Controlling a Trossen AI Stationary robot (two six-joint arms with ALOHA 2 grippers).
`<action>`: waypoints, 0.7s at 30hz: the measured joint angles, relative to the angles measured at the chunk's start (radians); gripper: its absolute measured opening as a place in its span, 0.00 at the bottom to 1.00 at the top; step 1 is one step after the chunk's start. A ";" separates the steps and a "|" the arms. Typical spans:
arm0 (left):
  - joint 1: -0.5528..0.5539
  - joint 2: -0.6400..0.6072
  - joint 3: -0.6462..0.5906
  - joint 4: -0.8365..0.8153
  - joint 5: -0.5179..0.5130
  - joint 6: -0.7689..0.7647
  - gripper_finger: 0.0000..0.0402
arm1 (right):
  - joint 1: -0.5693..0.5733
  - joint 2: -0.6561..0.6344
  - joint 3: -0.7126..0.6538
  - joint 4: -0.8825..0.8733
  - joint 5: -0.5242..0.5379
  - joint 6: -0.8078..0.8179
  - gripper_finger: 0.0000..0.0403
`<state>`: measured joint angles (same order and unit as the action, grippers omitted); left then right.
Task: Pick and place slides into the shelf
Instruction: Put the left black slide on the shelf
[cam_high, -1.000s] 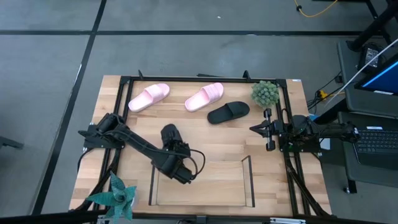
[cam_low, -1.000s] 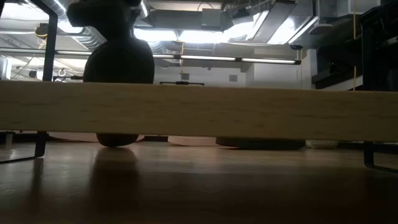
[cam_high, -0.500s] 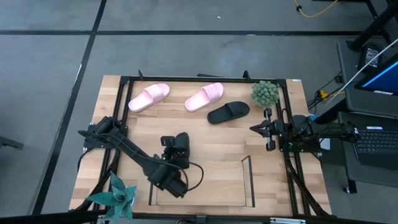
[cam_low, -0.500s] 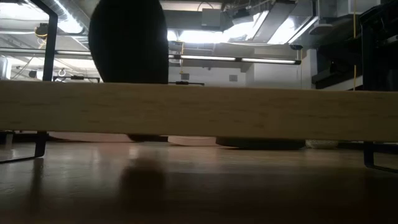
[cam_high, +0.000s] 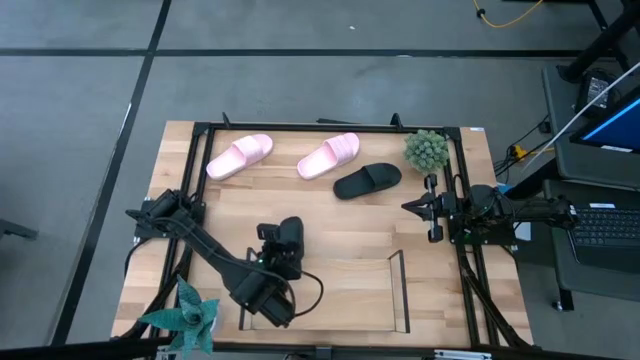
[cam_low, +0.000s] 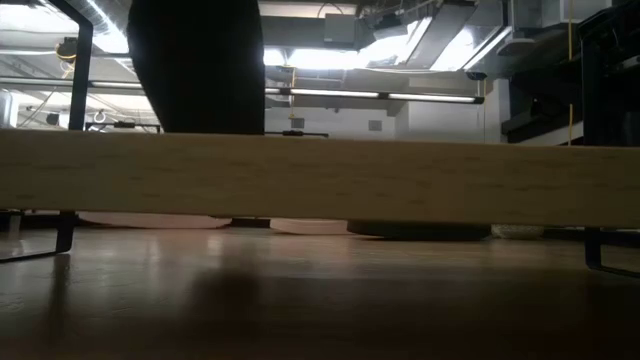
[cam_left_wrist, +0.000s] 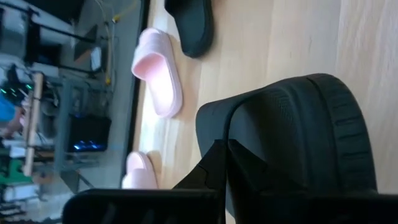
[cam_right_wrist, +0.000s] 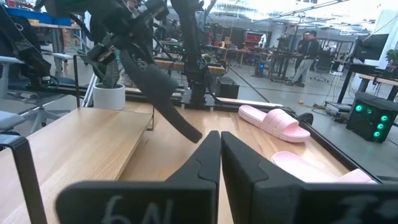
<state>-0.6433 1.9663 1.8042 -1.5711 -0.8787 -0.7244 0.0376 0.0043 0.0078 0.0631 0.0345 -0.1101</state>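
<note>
A: Where is the left end effector (cam_high: 283, 243)?
B: It is clamped on a black slide (cam_high: 285, 240), raised above the tabletop (cam_high: 350, 235) at the wire shelf's (cam_high: 400, 290) left end.

A: And the right end effector (cam_high: 410, 207)?
B: It is closed on nothing, waiting at the right edge. Two pink slides (cam_high: 239, 156) (cam_high: 328, 155) and the second black slide (cam_high: 367, 181) lie along the far side.

Both arms are built of dark, matte black links and rounded joints. A thin black cable is looped beside the left pincer (cam_high: 283, 243). The right pincer (cam_right_wrist: 219, 163) is formed by angular black fingers.
</note>
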 joint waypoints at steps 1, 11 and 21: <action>-0.002 0.000 0.000 0.000 -0.016 0.003 0.00 | 0.000 0.000 0.000 0.000 0.000 0.001 0.04; -0.002 0.000 0.000 0.000 -0.089 0.081 0.00 | 0.000 0.000 0.000 0.000 0.000 0.002 0.04; -0.002 -0.002 0.000 0.000 -0.123 0.166 0.00 | 0.000 0.000 0.000 0.000 0.000 0.001 0.04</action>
<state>-0.6452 1.9640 1.8042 -1.5711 -1.0019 -0.5580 0.0380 0.0040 0.0078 0.0628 0.0343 -0.1089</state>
